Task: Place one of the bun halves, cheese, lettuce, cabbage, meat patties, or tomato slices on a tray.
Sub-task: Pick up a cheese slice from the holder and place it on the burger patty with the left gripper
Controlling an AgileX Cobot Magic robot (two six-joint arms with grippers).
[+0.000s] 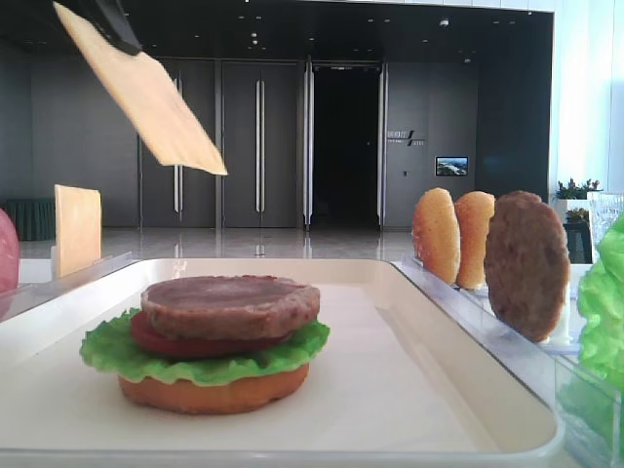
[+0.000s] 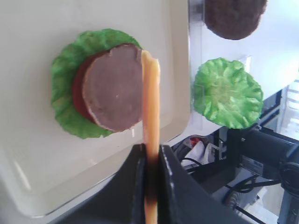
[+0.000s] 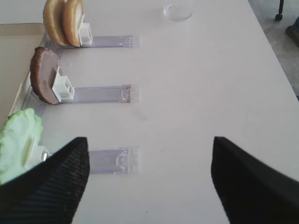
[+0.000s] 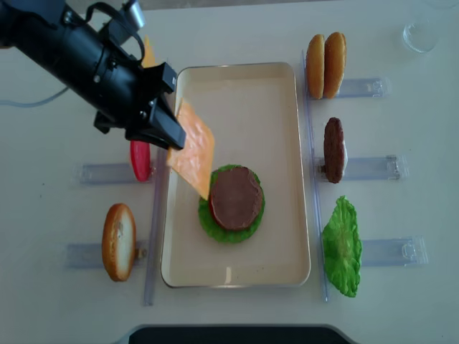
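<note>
Cheese (image 4: 192, 149): pale orange square slice, tilted, suspended over the cream tray (image 4: 237, 272) at the stack's ten o'clock. Stack on tray: bun half (image 1: 213, 390), lettuce (image 1: 107, 349), apparently a tomato slice (image 1: 171, 341), meat patty (image 4: 235, 198) topmost.

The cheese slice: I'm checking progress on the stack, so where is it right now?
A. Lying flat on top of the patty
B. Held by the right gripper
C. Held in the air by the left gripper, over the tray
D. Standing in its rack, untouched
C: the left gripper is shut on the cheese slice, which hangs tilted above the tray, beside the bare meat patty.
</note>
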